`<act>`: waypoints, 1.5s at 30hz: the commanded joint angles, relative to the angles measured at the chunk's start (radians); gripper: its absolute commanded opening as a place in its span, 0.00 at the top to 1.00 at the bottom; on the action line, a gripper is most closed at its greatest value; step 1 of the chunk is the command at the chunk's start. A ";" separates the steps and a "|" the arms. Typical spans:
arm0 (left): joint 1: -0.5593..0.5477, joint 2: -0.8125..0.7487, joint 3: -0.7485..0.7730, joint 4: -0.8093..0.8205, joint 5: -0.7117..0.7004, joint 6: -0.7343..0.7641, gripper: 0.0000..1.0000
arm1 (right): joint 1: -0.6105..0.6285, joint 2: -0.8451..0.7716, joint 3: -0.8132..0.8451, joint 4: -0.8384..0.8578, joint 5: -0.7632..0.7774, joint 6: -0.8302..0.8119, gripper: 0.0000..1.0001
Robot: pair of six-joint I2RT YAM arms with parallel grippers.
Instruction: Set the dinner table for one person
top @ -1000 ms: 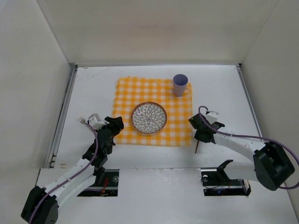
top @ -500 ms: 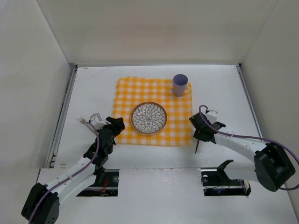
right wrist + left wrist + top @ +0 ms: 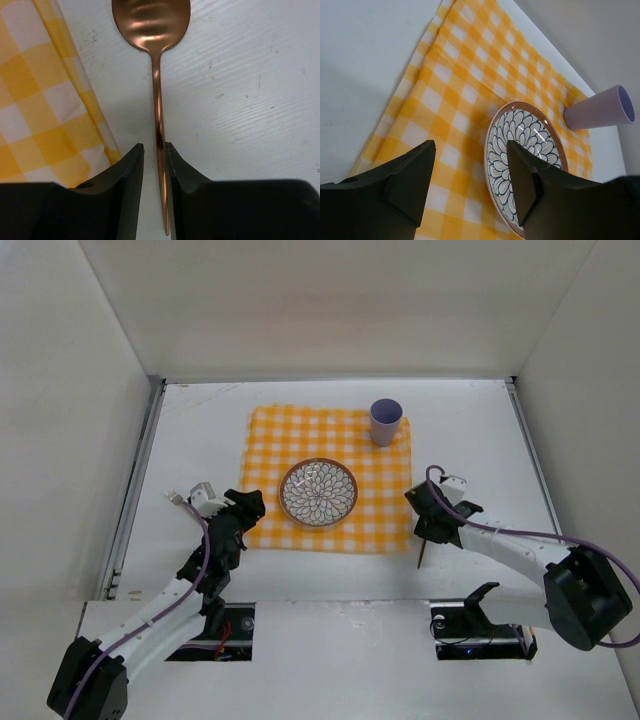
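Observation:
On the white dinner table [image 3: 480, 430] lies a yellow-and-white checked cloth [image 3: 300, 440] with a flower-patterned plate [image 3: 318, 492] in its middle and a lilac cup [image 3: 386, 422] at its far right corner. A copper spoon [image 3: 157, 100] lies on the table just right of the cloth, its handle end [image 3: 421, 555] pointing to the near edge. My right gripper [image 3: 155, 150] straddles the handle, slightly open: one finger touches it, the other stands off. My left gripper [image 3: 470, 180] hovers open and empty over the cloth's near left part, beside the plate [image 3: 530, 135].
Metal rails [image 3: 135, 500] run along the table's left and right sides. White walls close in the back and both sides. Bare table [image 3: 250, 75] lies right of the spoon and left of the cloth [image 3: 360, 60]. The cup [image 3: 600, 107] stands beyond the plate.
The left arm has not moved. The right arm and the spoon have not moved.

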 commanded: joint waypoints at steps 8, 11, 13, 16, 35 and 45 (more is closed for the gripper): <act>0.009 -0.013 -0.004 0.032 0.012 -0.012 0.43 | -0.107 0.153 0.104 0.010 -0.012 -0.156 0.64; 0.010 -0.019 -0.004 0.029 0.012 -0.013 0.43 | -0.108 0.150 0.101 0.016 -0.012 -0.156 0.62; 0.010 -0.021 -0.004 0.029 0.012 -0.013 0.43 | -0.110 0.150 0.101 0.019 -0.015 -0.157 0.64; 0.010 -0.016 -0.004 0.029 0.012 -0.013 0.43 | -0.110 0.152 0.101 0.019 -0.016 -0.162 0.72; 0.007 -0.016 -0.004 0.029 0.012 -0.013 0.43 | -0.110 -0.114 0.125 -0.062 0.020 -0.151 0.97; 0.004 0.021 0.000 0.040 0.012 -0.013 0.43 | 0.102 0.113 0.381 -0.073 -0.047 -0.216 0.96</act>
